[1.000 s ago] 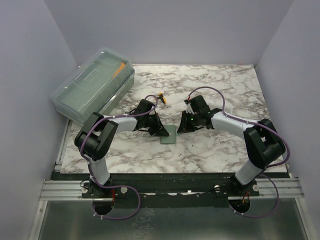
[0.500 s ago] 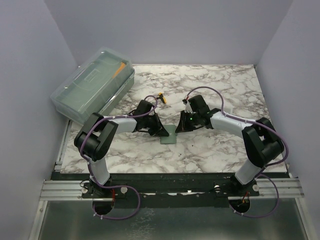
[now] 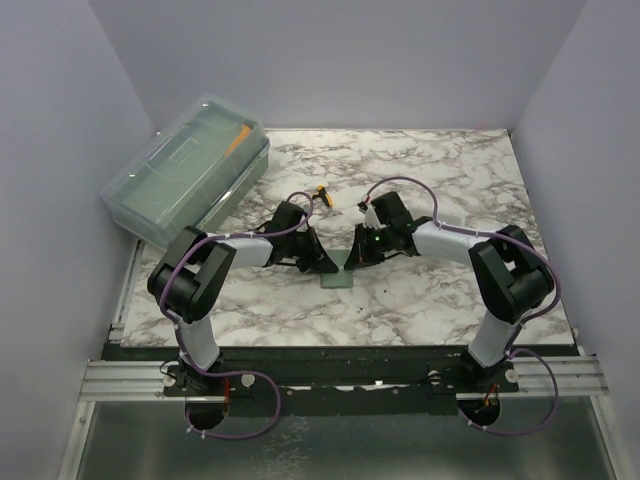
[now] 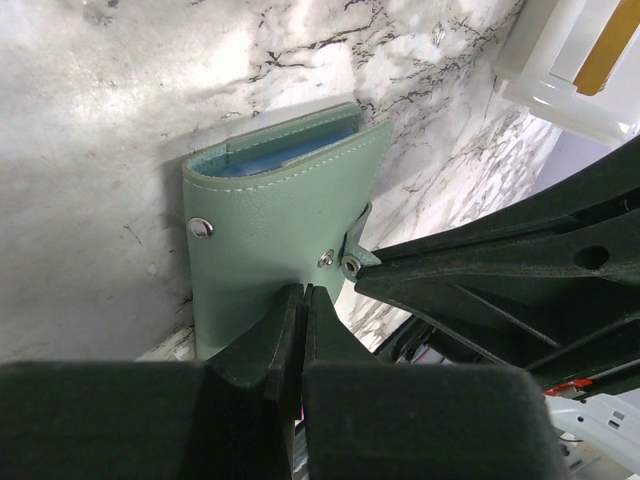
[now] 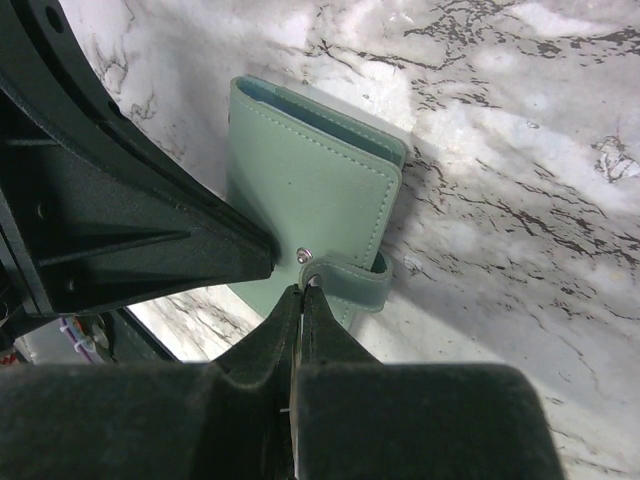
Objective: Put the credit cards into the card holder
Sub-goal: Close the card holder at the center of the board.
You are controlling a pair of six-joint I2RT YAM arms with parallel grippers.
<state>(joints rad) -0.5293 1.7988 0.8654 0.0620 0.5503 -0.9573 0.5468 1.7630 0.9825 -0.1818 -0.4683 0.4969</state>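
The sage-green card holder (image 3: 337, 273) lies folded shut on the marble table between my two grippers. In the left wrist view the card holder (image 4: 270, 210) shows a bluish pocket edge (image 4: 280, 160) at its far open side; no separate credit card is visible anywhere. My left gripper (image 4: 302, 292) is shut, its tips resting on the middle of the cover. My right gripper (image 5: 301, 292) is shut, its tips touching the snap end of the closing strap (image 5: 355, 280). In the top view the left gripper (image 3: 327, 267) and right gripper (image 3: 352, 261) meet over the holder.
A big translucent lidded box (image 3: 190, 170) stands at the table's back left corner. A small yellow-and-black object lies behind the left arm. Grey walls close in the table on three sides.
My right gripper has moved left and come down onto the holder's strap. The left gripper and the holder have stayed in place.
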